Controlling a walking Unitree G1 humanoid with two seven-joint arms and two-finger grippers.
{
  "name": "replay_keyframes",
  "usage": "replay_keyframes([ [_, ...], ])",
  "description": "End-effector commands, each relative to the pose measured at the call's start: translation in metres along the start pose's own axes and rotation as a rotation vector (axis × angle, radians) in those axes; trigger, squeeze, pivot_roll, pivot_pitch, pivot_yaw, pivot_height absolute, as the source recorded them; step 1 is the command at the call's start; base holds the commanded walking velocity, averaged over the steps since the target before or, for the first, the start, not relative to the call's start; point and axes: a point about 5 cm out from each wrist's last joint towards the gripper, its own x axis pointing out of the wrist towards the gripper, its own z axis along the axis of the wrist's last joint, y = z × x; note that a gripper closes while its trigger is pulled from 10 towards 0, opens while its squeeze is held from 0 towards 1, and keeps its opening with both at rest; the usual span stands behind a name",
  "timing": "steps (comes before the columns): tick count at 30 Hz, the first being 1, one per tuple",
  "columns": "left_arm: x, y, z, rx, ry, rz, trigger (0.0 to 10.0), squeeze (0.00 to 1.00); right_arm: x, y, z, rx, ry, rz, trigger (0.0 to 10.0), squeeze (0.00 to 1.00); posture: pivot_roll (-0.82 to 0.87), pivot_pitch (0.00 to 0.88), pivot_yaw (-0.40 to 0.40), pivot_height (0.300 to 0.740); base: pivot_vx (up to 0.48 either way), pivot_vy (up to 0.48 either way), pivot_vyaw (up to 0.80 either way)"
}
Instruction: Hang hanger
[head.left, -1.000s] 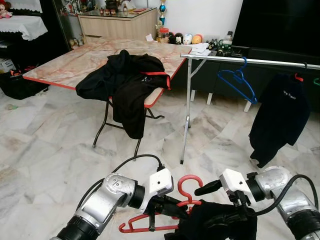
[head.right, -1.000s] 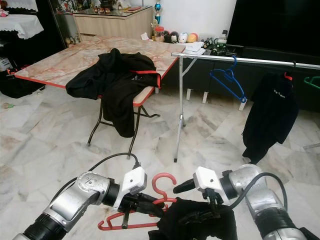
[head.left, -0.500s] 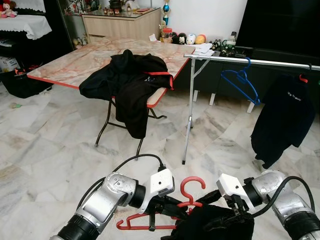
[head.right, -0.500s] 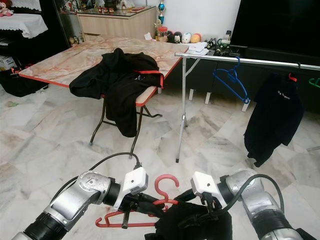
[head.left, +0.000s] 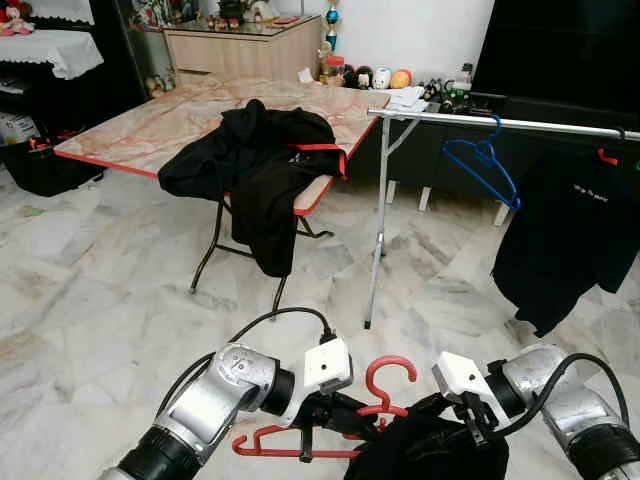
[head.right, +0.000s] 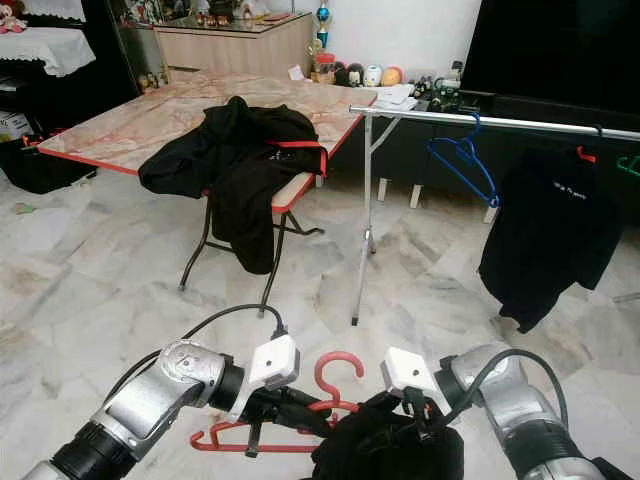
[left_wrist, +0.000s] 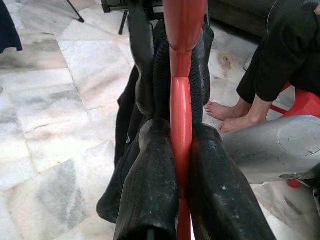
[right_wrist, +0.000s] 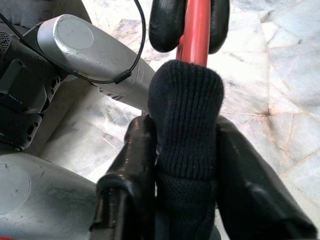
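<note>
My left gripper (head.left: 343, 416) is shut on a red hanger (head.left: 391, 362), held low in front of me; its fingers (left_wrist: 150, 165) pinch the red stem (left_wrist: 181, 125). Just to its right, my right gripper (right_wrist: 187, 165) is shut on a fold of a black garment (head.left: 430, 452) that bunches over the hanger's right side. The knit cloth (right_wrist: 186, 120) sits between the right fingers, close to the hanger's red bar (right_wrist: 197, 30). Ahead on the right runs a silver rack rail (head.left: 500, 123).
On the rail hang a blue hanger (head.left: 483, 165) and a black shirt (head.left: 565, 240) on a red hanger. A folding table (head.left: 150, 125) with black clothes (head.left: 265, 165) stands ahead on the left. A person's bare feet (left_wrist: 225, 112) and a red stool (left_wrist: 300, 102) are nearby.
The view has shifted slightly. My right gripper has drawn a little closer to the hanger with the cloth. The black shirt on the rail has turned a bit to face me more.
</note>
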Motion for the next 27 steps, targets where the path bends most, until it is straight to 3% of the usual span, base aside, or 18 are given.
replay_keyframes([
  [1, -0.001, 0.005, 0.015, 0.074, -0.031, 0.018, 10.0, 0.00, 0.000, -0.001, 0.000, 0.006, 0.021, 0.009, 0.0, 0.00, -0.06, 0.002, 0.012, 0.740, 0.000, 0.000, 0.00],
  [27, 0.000, 0.017, 0.018, 0.107, -0.003, 0.111, 10.0, 0.00, 0.000, 0.000, -0.006, 0.039, 0.050, 0.014, 0.0, 0.00, -0.07, 0.000, 0.013, 0.740, 0.000, 0.000, 0.00],
])
